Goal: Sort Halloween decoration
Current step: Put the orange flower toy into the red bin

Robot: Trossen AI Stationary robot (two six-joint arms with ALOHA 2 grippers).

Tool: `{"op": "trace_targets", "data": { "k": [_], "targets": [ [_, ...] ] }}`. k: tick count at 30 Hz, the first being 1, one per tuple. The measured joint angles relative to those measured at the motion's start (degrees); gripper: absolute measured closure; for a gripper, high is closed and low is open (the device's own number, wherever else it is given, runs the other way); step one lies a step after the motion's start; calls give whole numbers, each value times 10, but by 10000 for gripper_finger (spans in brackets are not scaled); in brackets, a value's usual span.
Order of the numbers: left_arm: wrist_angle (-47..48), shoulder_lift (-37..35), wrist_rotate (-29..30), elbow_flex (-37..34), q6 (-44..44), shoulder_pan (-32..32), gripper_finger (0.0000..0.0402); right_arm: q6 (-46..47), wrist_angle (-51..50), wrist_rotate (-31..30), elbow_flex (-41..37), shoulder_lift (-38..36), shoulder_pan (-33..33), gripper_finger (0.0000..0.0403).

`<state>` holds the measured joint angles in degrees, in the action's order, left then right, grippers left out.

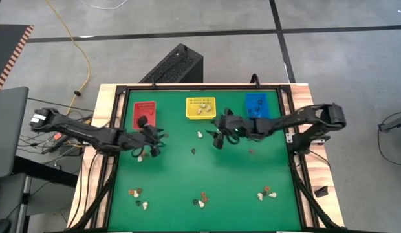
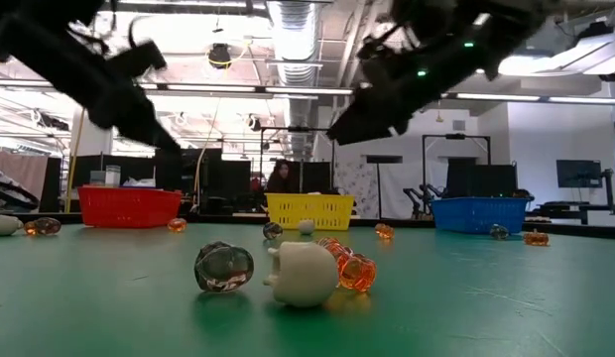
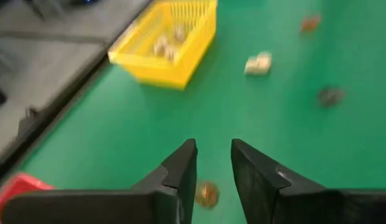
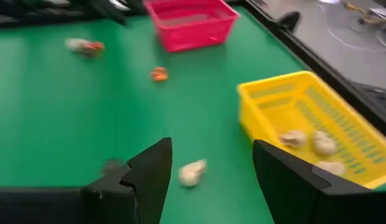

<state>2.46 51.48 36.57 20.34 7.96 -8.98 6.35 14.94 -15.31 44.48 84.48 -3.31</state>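
Note:
Halloween decoration trinkets in cream, orange and black lie scattered on the green mat (image 1: 239,181). My left gripper (image 1: 151,147) hovers open in front of the red bin (image 1: 145,113). An orange trinket (image 3: 207,194) lies on the mat below the gap between its fingers. My right gripper (image 1: 219,136) hovers partly open in front of the yellow bin (image 1: 200,107). A cream trinket (image 4: 192,172) lies on the mat between its fingers. The yellow bin (image 4: 311,124) holds several cream trinkets (image 4: 310,144).
A blue bin (image 1: 257,105) stands at the far right of the bin row. A black trinket (image 1: 193,151) and an orange one (image 1: 251,152) lie mid-mat. Small clusters (image 1: 202,199) (image 1: 266,193) (image 1: 137,194) sit near the front edge. A raised black frame (image 1: 291,162) borders the mat.

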Motion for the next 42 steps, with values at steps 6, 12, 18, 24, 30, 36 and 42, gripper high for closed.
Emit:
{"op": "trace_targets", "data": {
  "k": [6,12,18,24,30,36,42],
  "targets": [
    [-54,118,-35,4,-8,40,250,14,66,0,-75,-56,28,148],
    [-69,194,-58,17,-26,77,198,18,73,1,-82,-79,30,148],
    [-113,251,-88,19,-15,115,193,8,68,2,-82,-75,29,148],
    [-114,284,-98,19,-12,138,193,7,69,4,-82,-75,27,148],
    [-112,290,-145,19,-12,155,193,7,65,4,-82,-75,24,148],
    [-89,284,-169,20,-5,163,194,7,64,4,-82,-75,26,148],
    [-21,282,-189,38,24,169,236,7,62,4,-82,-75,26,148]
  ]
}}
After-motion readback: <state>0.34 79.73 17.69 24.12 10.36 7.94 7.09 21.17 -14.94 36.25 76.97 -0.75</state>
